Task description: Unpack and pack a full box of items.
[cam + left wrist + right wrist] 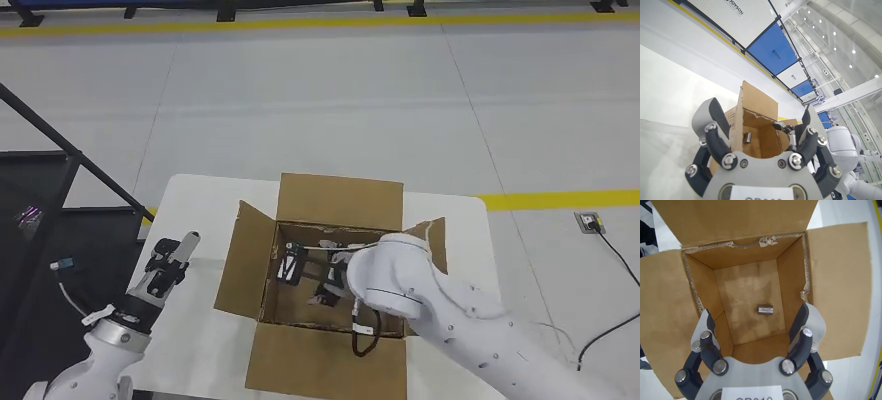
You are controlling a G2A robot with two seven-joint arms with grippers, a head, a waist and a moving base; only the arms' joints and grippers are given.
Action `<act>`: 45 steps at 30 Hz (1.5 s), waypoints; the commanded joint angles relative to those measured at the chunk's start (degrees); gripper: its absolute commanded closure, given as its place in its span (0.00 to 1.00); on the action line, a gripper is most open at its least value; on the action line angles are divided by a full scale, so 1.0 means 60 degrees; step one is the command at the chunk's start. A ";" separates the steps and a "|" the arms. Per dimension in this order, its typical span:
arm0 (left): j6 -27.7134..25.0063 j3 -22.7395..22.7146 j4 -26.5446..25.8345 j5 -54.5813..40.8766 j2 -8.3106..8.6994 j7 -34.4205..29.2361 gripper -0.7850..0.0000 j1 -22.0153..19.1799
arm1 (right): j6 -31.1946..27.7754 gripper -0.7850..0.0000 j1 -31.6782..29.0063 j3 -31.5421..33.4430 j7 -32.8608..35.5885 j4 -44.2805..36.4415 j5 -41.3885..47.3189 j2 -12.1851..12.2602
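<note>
White tabletop (205, 205), box (340, 203) mid-tabletop with all four flaps folded out. Grey floor (330, 90) around it, black frame (45, 135) on the left, yellow line (320, 22) along the far side.

Views differ:
- Top view: right arm lies over the box mouth and covers much of the inside.
- Right wrist view looks straight down into the box: one short metal cylinder (765, 309) lies on its side on the box floor. Torn cardboard along the rim.
- Left wrist view looks level past the box to blue and white wall panels (772, 49) and ceiling lights.

Claws:
- Left claw (187, 243): over the left part of the tabletop, just beside the box's left flap, fingers spread wide, nothing in them, touching nothing.
- Right claw (755, 309): over the box mouth, above the cylinder and clear of it, fingers wide apart, empty.
</note>
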 commanded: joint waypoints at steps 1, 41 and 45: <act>-0.0023 -0.0075 -0.0013 -0.0046 0.0003 0.0019 0.00 0.0081 | 0.0301 0.00 0.0357 -0.0358 0.0204 0.0961 -0.0042 -0.0208; -0.0102 -0.0114 0.0246 -0.0230 0.0105 -0.0385 0.00 -0.0050 | 0.2459 0.00 0.0703 -0.1182 -0.1040 0.4664 -0.0312 -0.1533; -0.0056 0.0035 0.0331 -0.0099 0.0127 -0.0549 0.00 -0.0277 | 0.2459 0.00 0.0703 -0.1182 -0.1040 0.4664 -0.0312 -0.1533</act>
